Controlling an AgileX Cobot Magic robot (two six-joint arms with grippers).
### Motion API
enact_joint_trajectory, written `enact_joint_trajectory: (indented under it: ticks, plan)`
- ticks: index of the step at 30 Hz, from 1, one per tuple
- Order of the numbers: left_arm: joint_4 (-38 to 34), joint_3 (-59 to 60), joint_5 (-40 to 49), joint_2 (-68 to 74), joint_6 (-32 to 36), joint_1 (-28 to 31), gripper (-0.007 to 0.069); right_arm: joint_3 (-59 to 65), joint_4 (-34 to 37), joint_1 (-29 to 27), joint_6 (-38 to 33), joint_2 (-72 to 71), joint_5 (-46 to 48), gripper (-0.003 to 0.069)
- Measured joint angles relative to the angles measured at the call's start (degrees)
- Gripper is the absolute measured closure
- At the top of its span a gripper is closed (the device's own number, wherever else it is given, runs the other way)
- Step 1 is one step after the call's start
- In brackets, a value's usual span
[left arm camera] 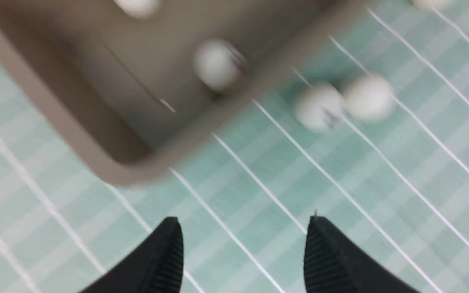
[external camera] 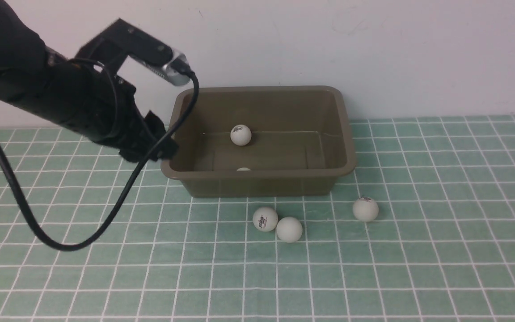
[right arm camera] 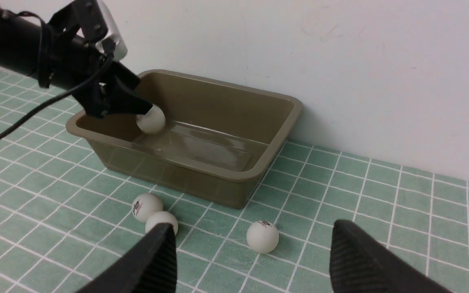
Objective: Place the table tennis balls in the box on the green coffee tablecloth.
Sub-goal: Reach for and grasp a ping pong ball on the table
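**A:** Front view first. The green coffee tablecloth (external camera: 418,268), teal with a thin white grid, covers the whole surface and runs up to a plain white wall (external camera: 373,44).

**B:** And there's the box (external camera: 257,185), set back against that wall: olive-brown, rounded corners, flared rim. A dark-logo ball (external camera: 241,135) lies on its floor toward the back. A second ball (external camera: 243,169) just peeks over the near rim.

**A:** Three more are out on the cloth in front of the box. A red-logo ball (external camera: 265,218) touches a plain ball (external camera: 289,229), and a lone ball (external camera: 365,209) sits apart to the right.

**B:** The left gripper (external camera: 159,138) hangs at the box's left rim, with its black cable (external camera: 61,243) looping down over the cloth. The jaws are hard to read from here.

**A:** Left wrist view, all blurred. The fingers (left arm camera: 169,256) stand apart with nothing between them, only cloth below. The box's corner is ahead.

**B:** Right wrist view now. The right gripper (right arm camera: 253,260) is spread wide and empty, high over the cloth. The lone ball shows in the gap, farther on.

**A:** Here the left gripper's finger covers part of the dark-logo ball. The near wall of the box hides the second ball.
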Motion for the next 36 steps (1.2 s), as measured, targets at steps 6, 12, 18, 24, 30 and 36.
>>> enact_joint_trajectory:
  ticks: [6, 12, 18, 24, 30, 36]
  plan:
    - [1.83, 0.0, 7.21, 0.0, -1.78, -0.67, 0.0262, 0.0, 0.04, 0.0, -0.87, 1.11, -1.72, 0.0198]
    - [2.78, 0.0, 6.7, -1.31, -2.73, -0.67, 0.0262, 0.0, 0.41, 0.0, -3.99, 10.2, 2.5, 0.0198]
    - [2.95, 0.0, 2.24, -6.55, -2.78, -0.67, 0.0262, -3.27, 4.41, 0.0, -8.31, 23.49, 4.14, 0.0198]
    - [3.06, 0.0, -0.51, -12.63, -2.78, -0.67, 0.0262, -13.08, 4.94, 0.0, -8.59, 37.31, 5.18, 0.0198]
    - [3.12, 0.0, -0.51, -15.83, -2.78, -0.67, 0.0262, -20.34, 5.14, 0.0, -8.59, 50.97, 5.88, 0.0198]
    - [3.17, 0.0, -0.2, -17.24, -2.74, -0.67, 0.0262, -24.21, 5.16, 0.11, -8.59, 60.27, 6.4, 0.0198]
